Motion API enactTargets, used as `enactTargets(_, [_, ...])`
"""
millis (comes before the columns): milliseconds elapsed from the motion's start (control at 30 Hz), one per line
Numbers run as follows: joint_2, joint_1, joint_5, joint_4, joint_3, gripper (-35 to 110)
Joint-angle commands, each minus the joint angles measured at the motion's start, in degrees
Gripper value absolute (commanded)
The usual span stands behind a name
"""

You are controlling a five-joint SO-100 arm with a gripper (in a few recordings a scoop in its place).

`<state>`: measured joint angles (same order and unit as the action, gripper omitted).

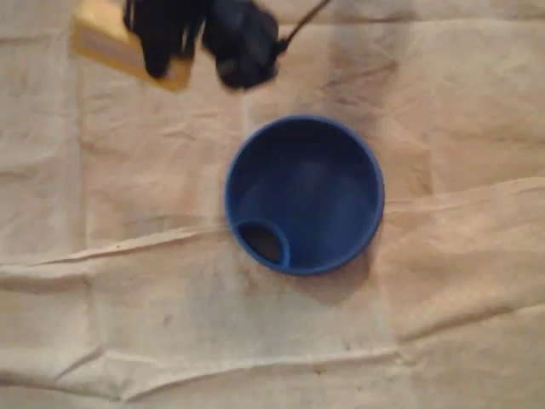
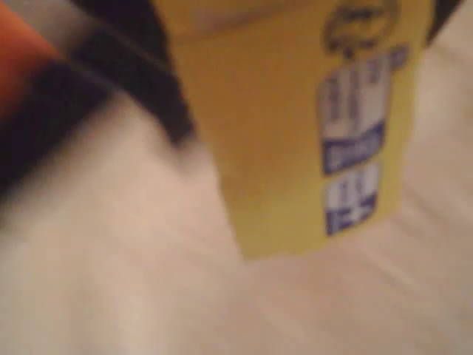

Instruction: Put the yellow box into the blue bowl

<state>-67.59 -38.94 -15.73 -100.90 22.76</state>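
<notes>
Claw point(image 1: 166, 51) grips one yellow box point(image 1: 95, 36) near one bowl point(image 1: 341, 196).

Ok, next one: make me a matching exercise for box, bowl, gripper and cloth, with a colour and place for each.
Things:
1 box
2 bowl
3 gripper
4 cloth

Colour and place, overhead view:
A beige, creased, covering the table
B black, top edge, over the box
C yellow, top left
D blue, middle

Pairs: 1-C, 2-D, 3-B, 4-A

yellow box point(image 2: 295, 126) with blue-white labels (too blurred), nothing legible
</notes>
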Motion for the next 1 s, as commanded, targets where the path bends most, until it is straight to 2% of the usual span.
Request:
enactTargets(0, [-6.94, 3.34, 0.62, 0.18, -2.37, 0])
enactTargets(467, [-3.16, 22.5, 0.53, 0.97, -3.08, 0])
enactTargets(800, [8.09, 24.43, 0.44, 1.14, -3.25, 0])
enactTargets(967, [10.72, 24.52, 0.53, 7.73, -3.16, 0])
